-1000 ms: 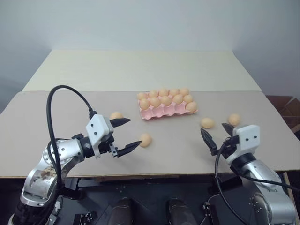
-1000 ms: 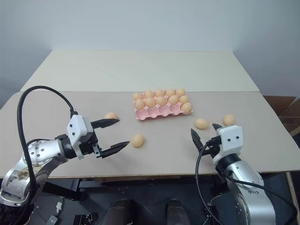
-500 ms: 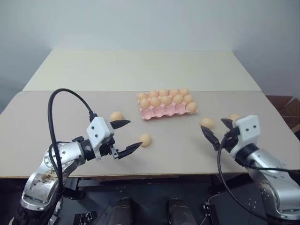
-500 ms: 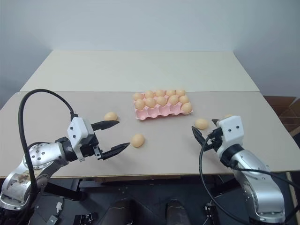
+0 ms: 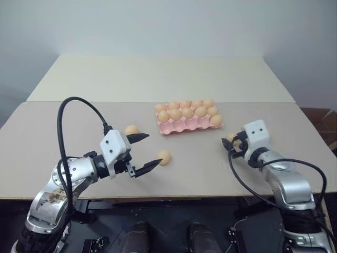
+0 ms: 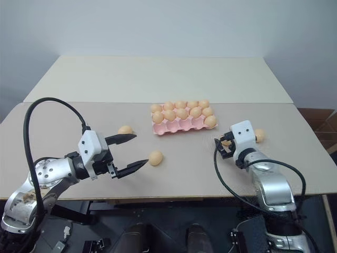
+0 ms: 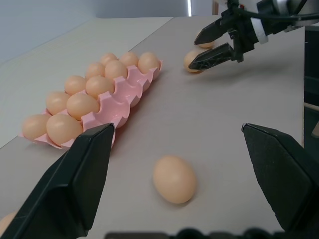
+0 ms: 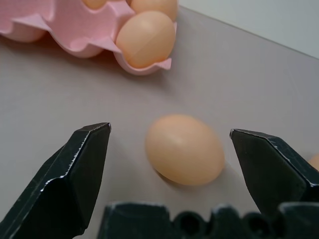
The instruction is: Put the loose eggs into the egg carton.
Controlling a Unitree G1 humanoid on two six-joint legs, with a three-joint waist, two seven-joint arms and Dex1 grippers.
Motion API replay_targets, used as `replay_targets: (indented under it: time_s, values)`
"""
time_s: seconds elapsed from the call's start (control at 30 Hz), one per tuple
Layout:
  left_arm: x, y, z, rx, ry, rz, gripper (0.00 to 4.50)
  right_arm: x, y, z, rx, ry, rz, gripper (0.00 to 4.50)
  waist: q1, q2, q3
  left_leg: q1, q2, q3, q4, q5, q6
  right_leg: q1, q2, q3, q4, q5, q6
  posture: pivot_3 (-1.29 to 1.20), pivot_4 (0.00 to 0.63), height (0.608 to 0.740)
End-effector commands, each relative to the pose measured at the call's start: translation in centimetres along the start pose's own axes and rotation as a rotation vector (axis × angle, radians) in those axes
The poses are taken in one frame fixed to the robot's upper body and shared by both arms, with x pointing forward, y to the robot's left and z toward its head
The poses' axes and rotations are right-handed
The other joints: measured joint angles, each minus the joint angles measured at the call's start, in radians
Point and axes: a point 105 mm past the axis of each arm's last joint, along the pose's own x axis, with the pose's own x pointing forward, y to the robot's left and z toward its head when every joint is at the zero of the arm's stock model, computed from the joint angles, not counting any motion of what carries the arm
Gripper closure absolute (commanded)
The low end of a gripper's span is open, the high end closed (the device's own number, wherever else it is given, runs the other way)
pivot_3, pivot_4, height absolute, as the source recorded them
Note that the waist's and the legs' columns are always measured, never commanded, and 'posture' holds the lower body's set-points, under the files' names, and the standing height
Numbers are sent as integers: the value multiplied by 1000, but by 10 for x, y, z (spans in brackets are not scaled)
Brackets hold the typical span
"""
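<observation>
The pink egg carton (image 5: pixel 180 127) lies mid-table, its two far rows full of eggs and its near row bare but for one egg at the right end. Two loose eggs lie on the left: one (image 5: pixel 131 129) beside the upper finger of my left gripper (image 5: pixel 151 150), one (image 5: pixel 165 156) just past its lower fingertip. That gripper is open and holds nothing. My right gripper (image 8: pixel 169 130) is open, low over the table, with a third egg (image 8: pixel 184 149) between its fingers, untouched. A fourth egg (image 6: pixel 258 135) lies just right of that hand.
The grey table's front edge (image 5: pixel 174 197) runs close under both arms. A cream table (image 5: pixel 158 76) adjoins at the back. A brown cardboard box (image 5: pixel 316 118) stands off the right side. Bare tabletop lies between the two grippers.
My right gripper has moved forward and down toward the carton, so its open fingers now straddle the egg right of it. The left gripper has stayed in place.
</observation>
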Motion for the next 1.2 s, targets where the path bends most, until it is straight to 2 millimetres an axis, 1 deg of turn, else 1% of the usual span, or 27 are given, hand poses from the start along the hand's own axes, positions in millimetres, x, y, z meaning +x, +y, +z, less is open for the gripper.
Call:
replay_targets:
  time_s: [0.03,0.27,0.37,0.4,0.43,0.47,0.5,0.53,0.63,0.73,0.77,0.8,0.87,0.93,1.03,1.2]
  values:
    - [1,0,9,41,-18,-2,54,7,-7,9,-30,-32,-41,0,0,0,0,0,0,0,0,0,0,0,0,0,0,0,0,0,150,740]
    - [-1,0,6,36,-7,9,54,19,-9,-2,-48,7,-58,0,-1,0,0,0,0,0,0,0,0,0,0,0,0,0,0,0,150,740]
    - [-3,2,3,34,3,18,0,21,-10,0,-41,2,-62,604,-1,0,0,0,0,0,0,0,0,0,0,0,0,0,0,0,150,740]
    - [-4,2,3,32,5,21,0,21,-10,1,-39,-1,-63,939,-1,0,0,0,0,0,0,0,0,0,0,0,0,0,0,0,150,740]
    - [-4,3,2,28,7,27,0,21,-10,3,-36,-8,-66,1482,-1,0,0,0,0,0,0,0,0,0,0,0,0,0,0,0,150,740]
    - [-6,4,1,21,10,35,0,20,-10,5,-35,-15,-65,1566,-1,0,0,0,0,0,0,0,0,0,0,0,0,0,0,0,150,740]
    - [-7,5,1,13,12,45,0,19,-9,7,-35,-21,-62,1853,-1,0,0,0,0,0,0,0,0,0,0,0,0,0,0,0,150,740]
    - [-8,6,0,7,13,51,0,18,-9,8,-34,-25,-59,1915,-1,0,0,0,0,0,0,0,0,0,0,0,0,0,0,0,150,740]
    - [-12,9,-2,-5,22,81,0,11,-8,14,-46,-54,-48,1916,-1,0,0,0,0,0,0,0,0,0,0,0,0,0,0,0,150,740]
    - [-18,13,0,-23,22,126,0,-3,-4,33,-74,-122,-33,1918,-1,0,0,-1,0,0,0,0,0,-1,0,0,0,0,1,0,150,740]
    - [-20,15,0,-34,26,138,0,-9,0,44,-75,-159,-27,1924,0,0,0,-1,0,0,0,0,0,-1,0,0,0,0,1,0,150,740]
    - [-22,16,0,-41,30,144,0,-13,3,51,-74,-183,-23,1936,-1,0,0,-1,0,0,0,0,0,-1,0,0,0,0,1,0,150,740]
    - [-24,16,-1,-65,47,139,0,-16,17,68,-53,-240,9,1960,-2,0,0,-1,0,0,0,0,0,-2,0,0,1,0,1,0,150,740]
    - [-25,16,-1,-67,64,131,0,-12,28,78,-34,-266,34,1996,-8,0,0,0,1,0,0,0,0,-1,1,0,1,0,0,0,150,740]
    - [-24,19,2,-74,66,132,0,4,43,86,-19,-275,56,2007,-8,0,0,0,2,0,0,0,0,-2,2,0,2,0,0,0,150,740]
    - [-21,22,6,-76,61,131,0,30,52,91,-11,-266,52,2007,-4,0,0,0,1,0,0,0,0,-2,1,0,1,1,0,0,150,740]
